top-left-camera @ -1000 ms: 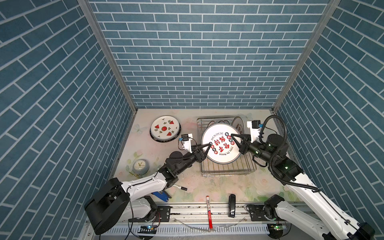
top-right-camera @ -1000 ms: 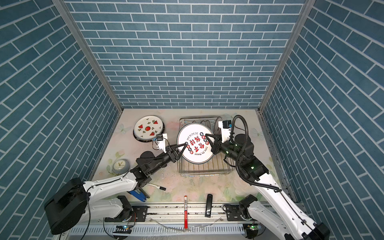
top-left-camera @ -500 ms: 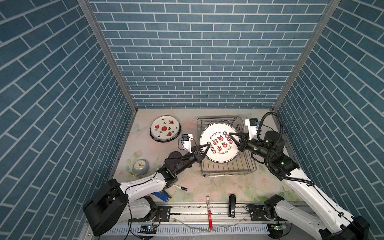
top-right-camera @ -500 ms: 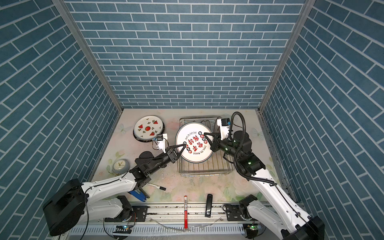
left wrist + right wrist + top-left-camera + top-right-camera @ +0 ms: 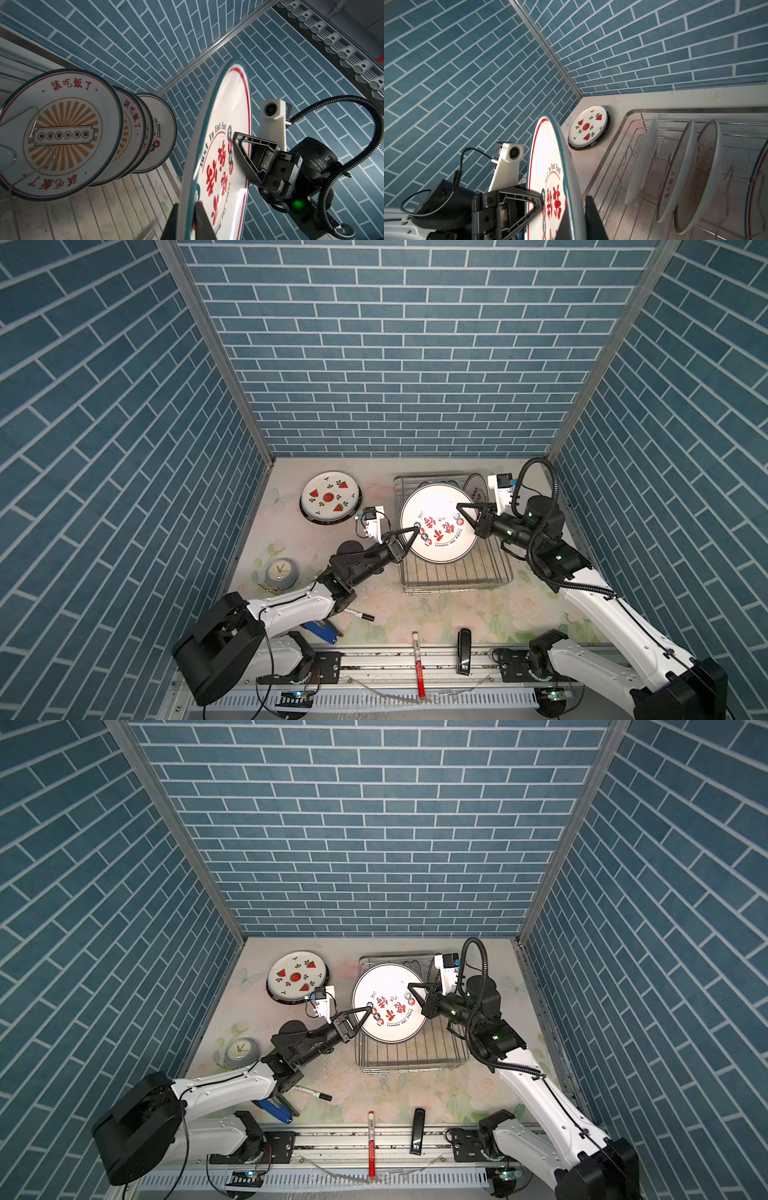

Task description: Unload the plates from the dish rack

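A white plate with red characters [image 5: 438, 526] [image 5: 388, 1006] hangs tilted over the dish rack [image 5: 453, 585] [image 5: 407, 1060], held from both sides. My left gripper [image 5: 415, 529] [image 5: 188, 209] is shut on its left rim. My right gripper [image 5: 459, 514] [image 5: 575, 212] is shut on the right rim. Seen edge-on, the held plate [image 5: 220, 145] [image 5: 548, 166] shows as a strip in both wrist views. Several plates stand upright in the rack's prongs, an orange sunburst plate [image 5: 62, 133] nearest in the left wrist view. A watermelon plate [image 5: 330, 497] [image 5: 587, 126] lies flat at the back left on a dark-rimmed one.
A small grey clock [image 5: 281, 572] sits at the left. A black marker [image 5: 359, 615] and a blue tool [image 5: 320, 630] lie under the left arm. A red pen [image 5: 417, 659] and a black stick [image 5: 463, 649] rest at the front rail. Tiled walls close three sides.
My left gripper's jaws have closed onto the plate's left rim. The right gripper has kept its hold, and the plate has hardly shifted.
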`<state>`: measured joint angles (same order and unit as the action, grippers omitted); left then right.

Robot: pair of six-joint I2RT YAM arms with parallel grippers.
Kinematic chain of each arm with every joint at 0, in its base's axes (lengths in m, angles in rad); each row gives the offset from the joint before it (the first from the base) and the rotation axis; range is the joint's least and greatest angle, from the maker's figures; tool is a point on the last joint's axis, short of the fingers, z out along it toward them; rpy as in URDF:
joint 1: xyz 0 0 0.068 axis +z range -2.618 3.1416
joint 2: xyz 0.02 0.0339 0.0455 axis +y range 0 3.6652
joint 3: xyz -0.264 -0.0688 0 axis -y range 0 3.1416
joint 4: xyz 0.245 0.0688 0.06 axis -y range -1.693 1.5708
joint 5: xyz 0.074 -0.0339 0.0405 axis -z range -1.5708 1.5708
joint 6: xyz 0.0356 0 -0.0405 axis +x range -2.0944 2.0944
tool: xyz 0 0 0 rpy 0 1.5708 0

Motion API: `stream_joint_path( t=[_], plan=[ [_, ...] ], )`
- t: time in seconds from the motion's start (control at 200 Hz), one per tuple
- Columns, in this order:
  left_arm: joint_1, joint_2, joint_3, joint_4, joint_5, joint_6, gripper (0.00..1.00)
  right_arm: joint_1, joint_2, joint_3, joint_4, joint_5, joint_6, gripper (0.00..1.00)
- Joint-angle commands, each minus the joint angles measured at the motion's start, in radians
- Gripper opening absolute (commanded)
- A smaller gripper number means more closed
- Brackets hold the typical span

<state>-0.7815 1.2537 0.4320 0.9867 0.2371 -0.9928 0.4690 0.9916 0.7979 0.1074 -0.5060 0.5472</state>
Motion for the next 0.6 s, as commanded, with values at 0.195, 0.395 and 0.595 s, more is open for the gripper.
stream_joint_path(
  t=[0.195, 0.395, 0.595],
  plan=[
    [-0.032, -0.036, -0.004, -0.016, 0.046, 0.052, 0.00, 0.021, 0.013, 0.002, 0.049, -0.026, 0.017, 0.50],
    [-0.032, -0.015, -0.012, 0.070, 0.078, 0.051, 0.00, 0.020, 0.029, 0.007, 0.034, -0.082, 0.014, 0.90],
    [-0.007, -0.008, -0.016, 0.084, 0.070, 0.035, 0.00, 0.020, 0.014, -0.001, 0.011, -0.019, 0.009, 0.99]
  ],
)
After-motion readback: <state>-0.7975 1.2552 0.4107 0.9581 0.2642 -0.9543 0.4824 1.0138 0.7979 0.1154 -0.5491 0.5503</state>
